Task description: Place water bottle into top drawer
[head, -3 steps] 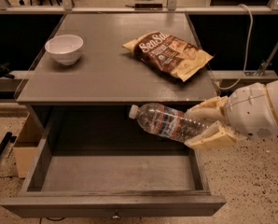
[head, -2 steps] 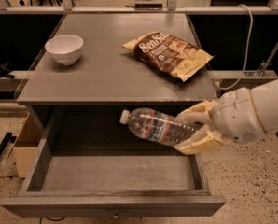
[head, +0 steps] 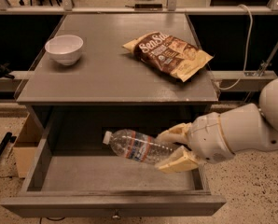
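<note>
Two fingers (head: 175,162) of the gripper (head: 161,151) clasp the water bottle (head: 133,145) above the open top drawer (head: 59,205)

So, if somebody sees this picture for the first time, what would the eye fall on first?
The gripper, reaching in from the right over the open top drawer, shut on the water bottle, held nearly level with its cap to the left. Then, on the table top, the brown snack bag at right and the white bowl at left.
</note>
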